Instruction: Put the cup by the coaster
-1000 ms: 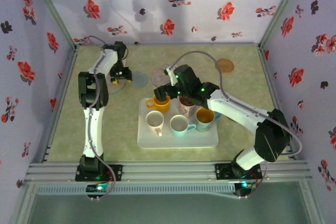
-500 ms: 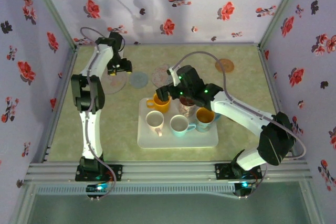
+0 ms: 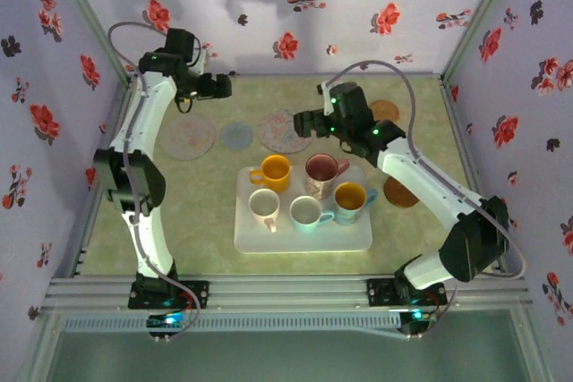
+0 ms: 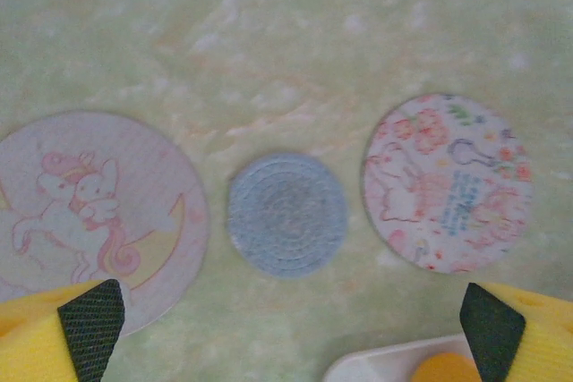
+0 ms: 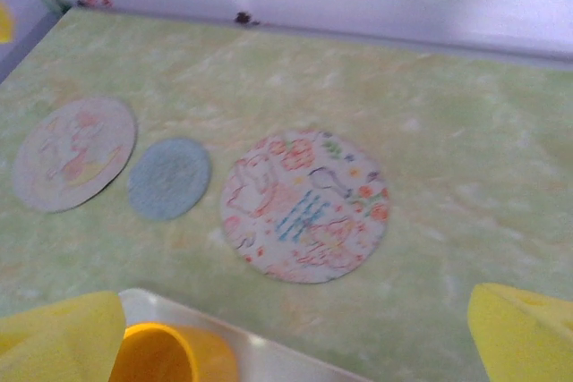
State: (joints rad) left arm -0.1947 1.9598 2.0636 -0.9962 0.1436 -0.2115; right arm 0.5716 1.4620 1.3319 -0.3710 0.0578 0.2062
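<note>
The yellow cup (image 3: pixel 274 170) stood upright, mouth up, at the far left corner of the white tray (image 3: pixel 304 241), its handle turned toward the left arm's side. Beside it on the far row was the pink patterned cup (image 3: pixel 320 173). The white cup (image 3: pixel 262 206), the pale blue cup (image 3: pixel 306 212) and the blue-handled cup (image 3: pixel 351 196) sat nearer the arm bases. None of them had left the tray.

Just beyond the tray's far edge lay the row of coasters. The floral coaster (image 5: pixel 304 206) was closest to the yellow cup, then the small blue coaster (image 4: pixel 286 213), then the unicorn coaster (image 4: pixel 89 212) out to the left. A brown coaster (image 3: pixel 400 194) lay against the tray's right side.

The right gripper (image 3: pixel 304 123) hung over the floral coaster with its jaws spread wide and nothing between them. From its wrist camera the yellow cup's rim showed low in the frame, so the cup lay just back toward the bases and a touch to its left.

The left gripper (image 3: pixel 215 87) was also gaping and empty. It sat higher, near the back wall, looking down on the coaster row, with the tray corner barely at the edge of its view.

To my eye the right arm was plainly the nearer one. With the cups upright, it would have to draw back toward its base and come down over a rim or a handle.
</note>
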